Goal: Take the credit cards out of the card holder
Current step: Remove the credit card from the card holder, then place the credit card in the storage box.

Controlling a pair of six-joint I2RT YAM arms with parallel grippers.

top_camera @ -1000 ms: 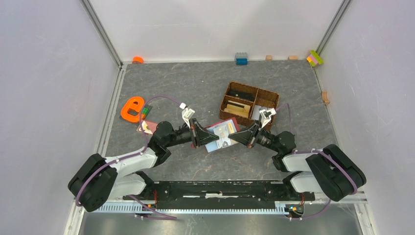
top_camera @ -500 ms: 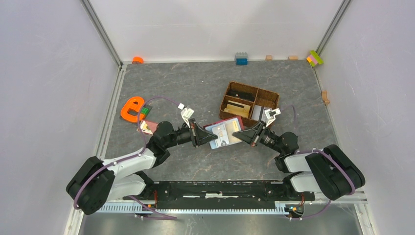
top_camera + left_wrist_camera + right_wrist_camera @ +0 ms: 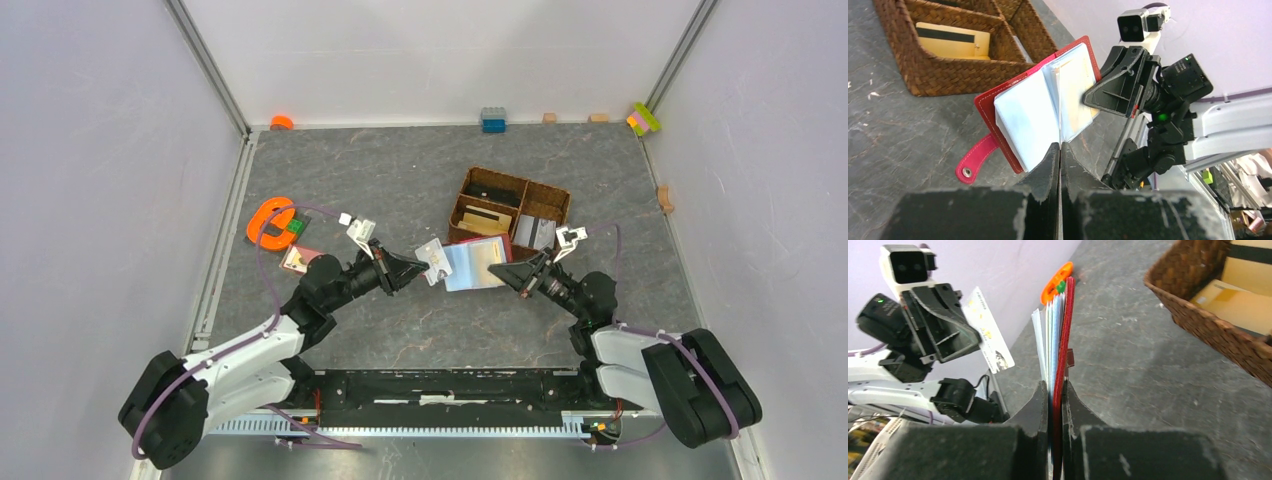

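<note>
Centre frame: right gripper (image 3: 503, 270) pinches the open card holder (image 3: 470, 266) upright; left gripper (image 3: 415, 268) clamps a white card (image 3: 433, 259) just clear of it. The sleeved cards (image 3: 1070, 97) look thin, stiff, slick: take the exposed edge.

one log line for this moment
left tool: shut on white card | right tool: shut on red card holder | card: apart from holder

Cover of the card holder (image 3: 1040, 107): red, leather-like, faint sheen, pale stitching; inner sleeves clear glossy plastic; strap snap (image 3: 967, 172) shiny metal; credit card (image 3: 988, 330): smooth white plastic (printed face); basket (image 3: 933, 75): coarse woven brown wicker; counter (image 3: 898, 130): matt grey, stone-veined; left end effector (image 3: 1060, 148): matt black plastic, edges chipped pale.
</note>
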